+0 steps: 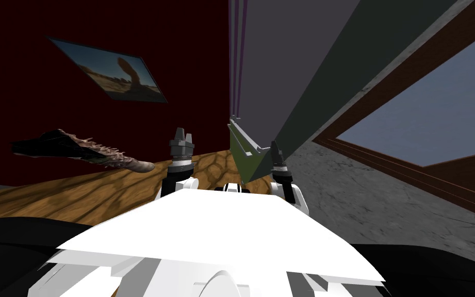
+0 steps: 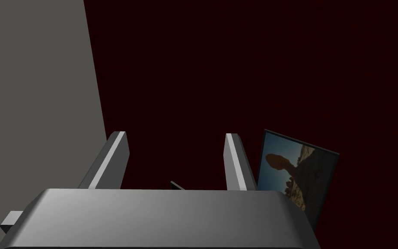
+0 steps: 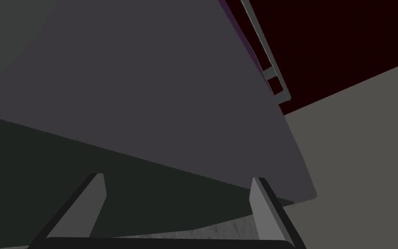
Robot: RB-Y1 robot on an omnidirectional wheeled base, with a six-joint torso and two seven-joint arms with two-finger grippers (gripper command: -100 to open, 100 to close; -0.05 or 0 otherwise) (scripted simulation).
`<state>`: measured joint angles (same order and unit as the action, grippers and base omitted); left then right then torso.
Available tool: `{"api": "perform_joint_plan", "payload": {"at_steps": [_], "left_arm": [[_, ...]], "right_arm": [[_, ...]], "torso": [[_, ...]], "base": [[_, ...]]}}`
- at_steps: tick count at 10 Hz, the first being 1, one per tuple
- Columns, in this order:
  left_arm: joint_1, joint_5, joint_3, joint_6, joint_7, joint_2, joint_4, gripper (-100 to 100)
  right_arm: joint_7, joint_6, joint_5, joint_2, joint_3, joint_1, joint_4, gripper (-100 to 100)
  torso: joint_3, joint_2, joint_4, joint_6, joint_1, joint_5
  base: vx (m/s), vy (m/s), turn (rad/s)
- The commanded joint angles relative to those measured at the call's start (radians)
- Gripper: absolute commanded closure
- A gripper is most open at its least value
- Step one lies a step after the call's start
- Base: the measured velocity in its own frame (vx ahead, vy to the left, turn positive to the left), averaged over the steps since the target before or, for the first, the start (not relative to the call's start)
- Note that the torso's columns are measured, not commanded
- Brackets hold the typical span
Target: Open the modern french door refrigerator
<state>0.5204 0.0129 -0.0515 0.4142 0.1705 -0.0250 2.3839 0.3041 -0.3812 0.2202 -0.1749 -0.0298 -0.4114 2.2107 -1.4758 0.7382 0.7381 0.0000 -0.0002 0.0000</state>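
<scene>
The refrigerator [image 1: 277, 67] is a tall dark grey block rising just ahead of me, its front leaning away to the upper right. A thin bar handle [image 3: 265, 52] runs along the edge of its grey door panel [image 3: 150, 95]. Low down, an olive-green section [image 1: 244, 157] juts out with a ledge on top. My right gripper [image 1: 276, 154] is close under the grey front, open, with nothing between its fingers [image 3: 265, 212]. My left gripper [image 1: 182, 136] hangs to the left of the refrigerator, open and empty [image 2: 174, 160], in front of a dark red wall.
A dark red wall with a framed desert picture [image 1: 112, 72] stands behind on the left. A dark spiky object [image 1: 86, 152] sticks out over the wood floor [image 1: 50, 191]. To the right lie grey stone flooring [image 1: 386, 196] and a brown-framed pane [image 1: 427, 118].
</scene>
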Motion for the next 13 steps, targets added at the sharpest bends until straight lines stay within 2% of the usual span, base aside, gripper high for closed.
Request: {"api": "perform_joint_plan", "payload": {"at_steps": [1, 2, 3, 4, 5, 6, 7, 8, 9, 10, 11, 12, 13], "left_arm": [[0.0, 0.0, 0.0, 0.0, 0.0, 0.0, 0.0, 0], [0.0, 0.0, 0.0, 0.0, 0.0, 0.0, 0.0, 0], [0.0, 0.0, 0.0, 0.0, 0.0, 0.0, 0.0, 0], [0.0, 0.0, 0.0, 0.0, 0.0, 0.0, 0.0, 0], [0.0, 0.0, 0.0, 0.0, 0.0, 0.0, 0.0, 0], [0.0, 0.0, 0.0, 0.0, 0.0, 0.0, 0.0, 0], [0.0, 0.0, 0.0, 0.0, 0.0, 0.0, 0.0, 0], [0.0, 0.0, 0.0, 0.0, 0.0, 0.0, 0.0, 0], [0.0, 0.0, 0.0, 0.0, 0.0, 0.0, 0.0, 0], [0.0, 0.0, 0.0, 0.0, 0.0, 0.0, 0.0, 0], [0.0, 0.0, 0.0, 0.0, 0.0, 0.0, 0.0, 0], [0.0, 0.0, 0.0, 0.0, 0.0, 0.0, 0.0, 0], [0.0, 0.0, 0.0, 0.0, 0.0, 0.0, 0.0, 0]], "right_arm": [[0.064, -0.001, 0.047, -0.013, -0.005, 0.013, -0.027, -100], [0.099, 0.0, 0.09, -0.023, -0.008, 0.025, -0.05, -100], [0.117, 0.0, 0.09, -0.023, -0.008, 0.025, -0.05, -100], [0.152, 0.002, 0.134, -0.033, -0.012, 0.038, -0.073, -100], [0.173, 0.002, 0.135, -0.033, -0.012, 0.038, -0.073, -100], [0.206, 0.003, 0.179, -0.041, -0.016, 0.051, -0.098, -100], [0.231, 0.003, 0.182, -0.041, -0.016, 0.051, -0.098, -100], [0.263, 0.003, 0.224, -0.048, -0.021, 0.064, -0.123, -100], [0.29, 0.003, 0.229, -0.048, -0.021, 0.064, -0.123, -100], [0.319, 0.003, 0.269, -0.054, -0.025, 0.078, -0.149, -100], [0.347, 0.003, 0.276, -0.054, -0.025, 0.078, -0.149, -100], [0.376, 0.002, 0.317, -0.059, -0.03, 0.091, -0.176, -100], [0.405, 0.002, 0.324, -0.059, -0.03, 0.091, -0.176, -100]], "torso": [[0.0, 0.0, 0.0, 0.0, 0.0, 0.0], [0.0, 0.0, 0.0, 0.0, 0.0, 0.0], [0.0, -0.001, 0.0, 0.0, 0.0, 0.0], [0.0, -0.001, 0.0, 0.0, 0.0, 0.0], [0.0, 0.0, 0.0, 0.0, 0.0, 0.0], [0.0, 0.0, 0.0, 0.0, 0.0, 0.0], [0.0, 0.0, 0.0, 0.0, 0.0, 0.0], [0.0, 0.0, 0.0, 0.0, 0.0, 0.0], [0.0, 0.0, 0.0, 0.0, 0.0, 0.0], [0.0, 0.0, 0.0, 0.0, 0.0, 0.0], [0.0, 0.0, 0.0, 0.0, 0.0, 0.0], [0.0, 0.0, 0.0, 0.0, 0.0, 0.0], [0.0, 0.0, 0.0, 0.0, 0.0, 0.0]], "base": [[-0.031, 0.032, -0.014], [-0.029, 0.034, -0.027], [-0.028, 0.032, -0.012], [-0.033, 0.037, -0.025], [-0.03, 0.037, -0.012], [-0.038, 0.04, -0.02], [-0.03, 0.033, -0.014], [-0.03, 0.037, -0.02], [-0.033, 0.029, -0.013], [-0.036, 0.031, -0.021], [-0.028, 0.03, -0.012], [-0.029, 0.035, -0.018], [-0.023, 0.028, -0.011]]}}
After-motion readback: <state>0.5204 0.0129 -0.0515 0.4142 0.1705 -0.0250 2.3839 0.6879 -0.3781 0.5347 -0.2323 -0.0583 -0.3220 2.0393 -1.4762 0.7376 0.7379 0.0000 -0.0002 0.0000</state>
